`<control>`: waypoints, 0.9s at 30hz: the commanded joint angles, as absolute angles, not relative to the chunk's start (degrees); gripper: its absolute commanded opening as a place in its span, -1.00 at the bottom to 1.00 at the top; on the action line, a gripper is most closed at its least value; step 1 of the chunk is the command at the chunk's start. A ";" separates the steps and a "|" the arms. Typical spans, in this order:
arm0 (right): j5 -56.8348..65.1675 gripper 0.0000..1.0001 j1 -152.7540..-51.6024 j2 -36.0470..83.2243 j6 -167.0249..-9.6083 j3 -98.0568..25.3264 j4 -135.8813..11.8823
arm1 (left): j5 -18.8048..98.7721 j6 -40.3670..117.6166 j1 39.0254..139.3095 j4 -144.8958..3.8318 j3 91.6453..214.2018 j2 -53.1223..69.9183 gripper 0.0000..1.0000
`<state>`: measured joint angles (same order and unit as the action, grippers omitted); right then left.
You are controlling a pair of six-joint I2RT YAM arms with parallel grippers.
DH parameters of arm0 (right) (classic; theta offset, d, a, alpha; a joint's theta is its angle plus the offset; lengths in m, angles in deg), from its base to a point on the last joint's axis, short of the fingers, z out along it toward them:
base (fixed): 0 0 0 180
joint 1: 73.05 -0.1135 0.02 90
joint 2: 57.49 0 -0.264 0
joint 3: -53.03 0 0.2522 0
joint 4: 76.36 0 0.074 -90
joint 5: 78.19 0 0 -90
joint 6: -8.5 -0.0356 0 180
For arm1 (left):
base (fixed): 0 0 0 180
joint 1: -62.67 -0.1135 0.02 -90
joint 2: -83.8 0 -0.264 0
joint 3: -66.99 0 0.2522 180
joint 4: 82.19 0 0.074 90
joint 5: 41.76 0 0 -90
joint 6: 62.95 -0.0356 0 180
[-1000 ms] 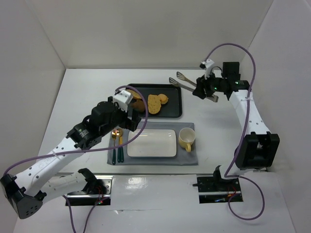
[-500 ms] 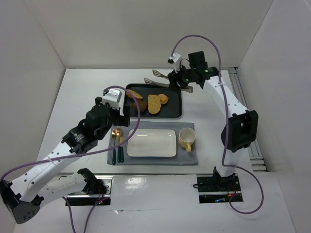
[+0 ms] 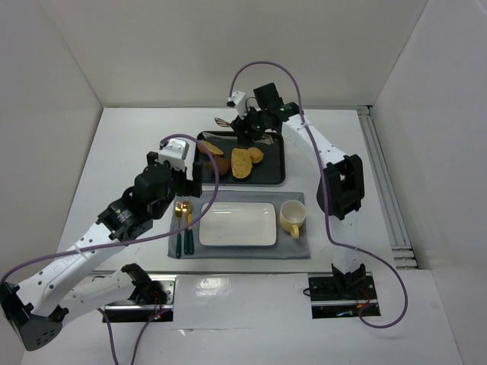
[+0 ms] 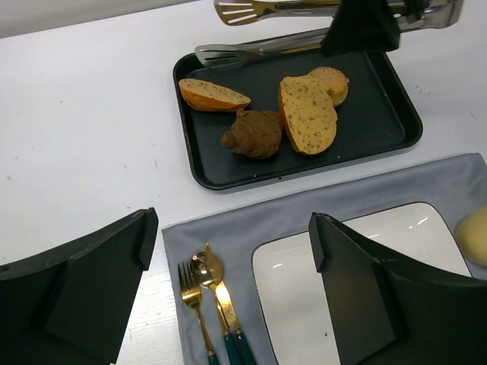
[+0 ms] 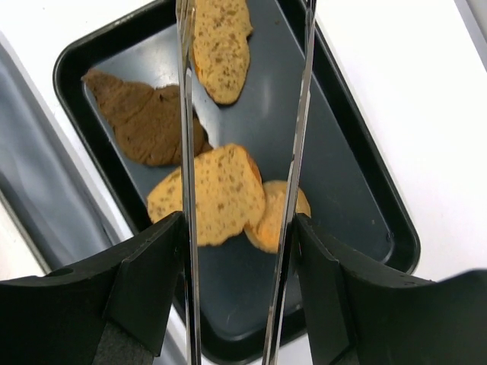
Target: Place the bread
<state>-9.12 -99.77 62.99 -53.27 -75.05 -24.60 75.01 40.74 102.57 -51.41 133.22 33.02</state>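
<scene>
The bread [image 3: 211, 147], a small elongated orange-brown slice, lies at the back left of the black tray [image 3: 272, 171]. It also shows in the left wrist view [image 4: 212, 95] and the right wrist view [image 5: 221, 46]. My right gripper [image 3: 249, 125] is shut on metal tongs [image 3: 224, 122] and holds them above the tray's back edge. The tong arms [image 5: 186, 152] stand apart, with the bread ahead between them. My left gripper [image 3: 183, 181] is open and empty above the cutlery [image 4: 209, 296] and the left end of the white plate [image 4: 297, 296].
The tray also holds a brown croissant [image 3: 221, 162], a larger pale slice [image 3: 242, 162] and a small round bun [image 3: 256, 154]. The white plate [image 3: 237, 224] sits on a grey mat [image 3: 300, 247] with a yellow mug [image 3: 291, 217] on its right and cutlery [image 3: 183, 220] on its left.
My right arm has swung left with the tongs, from right of the tray to over its back edge. My left arm drew back a little at first, then stayed still.
</scene>
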 commanded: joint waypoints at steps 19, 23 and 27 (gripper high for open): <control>-5.68 0.31 -105.13 70.13 -53.29 -80.97 -24.19 | 76.99 41.20 102.75 -54.54 132.52 35.90 1.00; -4.36 0.31 -105.13 71.26 -53.82 -80.97 -24.80 | 76.99 41.20 102.75 -54.54 132.52 35.90 1.00; -3.75 0.27 -105.13 72.49 -53.82 -81.49 -25.33 | 76.46 41.20 102.75 -54.54 132.52 35.90 1.00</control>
